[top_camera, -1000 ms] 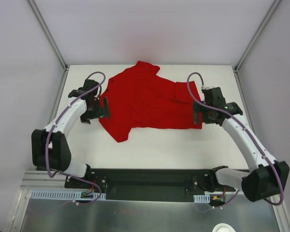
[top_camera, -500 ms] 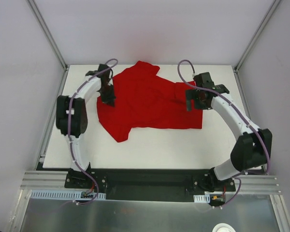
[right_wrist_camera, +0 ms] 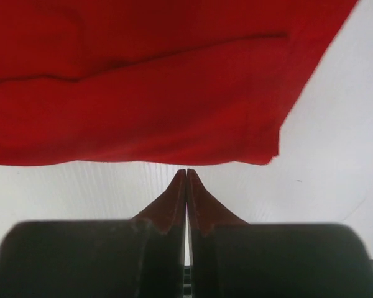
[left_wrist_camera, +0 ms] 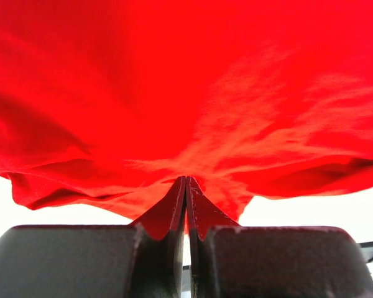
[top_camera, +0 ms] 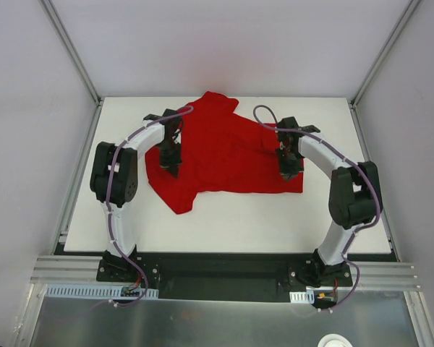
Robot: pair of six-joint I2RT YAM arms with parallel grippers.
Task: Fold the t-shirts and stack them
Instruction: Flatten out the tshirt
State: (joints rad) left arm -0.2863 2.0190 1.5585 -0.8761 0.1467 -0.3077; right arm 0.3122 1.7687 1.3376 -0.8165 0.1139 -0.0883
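White tabletop (top_camera: 239, 217) is covered at its middle and back by a plain bright red short-sleeved fabric t-shirt (top_camera: 224, 155). Since a second ago, both arms have been swung inward onto it and their jaws closed. A puckered shirt edge is pinched by the left gripper (top_camera: 175, 165). The right gripper (top_camera: 288, 172) is clenched at the hem, and no cloth is caught there.

Bare white bench (top_camera: 260, 224) lies open before the red t-shirt (top_camera: 224, 155). The left arm (top_camera: 134, 137) and right arm (top_camera: 322, 150) flank it, and walls (top_camera: 202, 43) enclose three sides.
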